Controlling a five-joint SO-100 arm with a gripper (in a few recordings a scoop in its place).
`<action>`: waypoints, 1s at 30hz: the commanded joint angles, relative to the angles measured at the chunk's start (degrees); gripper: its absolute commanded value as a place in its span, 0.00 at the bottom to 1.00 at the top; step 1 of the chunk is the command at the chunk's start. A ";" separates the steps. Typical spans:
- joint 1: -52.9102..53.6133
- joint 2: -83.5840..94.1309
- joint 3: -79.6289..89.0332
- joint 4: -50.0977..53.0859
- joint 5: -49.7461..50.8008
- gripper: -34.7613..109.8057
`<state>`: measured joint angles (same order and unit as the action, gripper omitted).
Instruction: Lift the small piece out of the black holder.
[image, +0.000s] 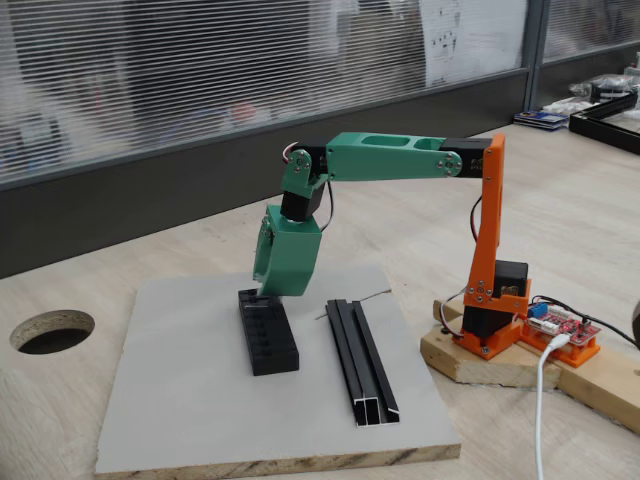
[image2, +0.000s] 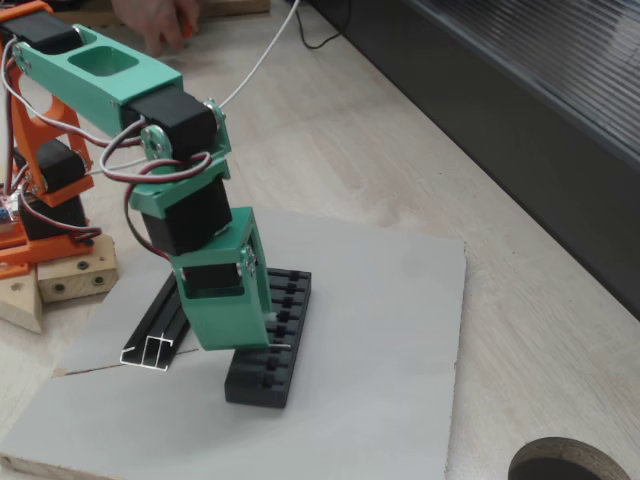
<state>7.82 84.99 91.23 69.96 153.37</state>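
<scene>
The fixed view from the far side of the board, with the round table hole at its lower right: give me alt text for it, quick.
The green gripper points down onto the black holder on a grey board, its tip at the slots; a thin grey sliver, maybe the small piece, shows there. A black rail lies alongside, beyond the arm.

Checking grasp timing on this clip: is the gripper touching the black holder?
Cannot tell. In both fixed views the green gripper hangs right over the black holder, its tips overlapping the holder's slotted top, with no plain contact or gap.
</scene>
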 joint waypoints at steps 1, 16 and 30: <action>0.62 0.44 0.44 -0.18 0.53 0.43; 0.62 0.44 3.08 -0.26 0.44 0.43; 3.34 -2.81 2.29 -0.35 0.44 0.43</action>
<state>10.20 81.30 93.87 69.87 153.46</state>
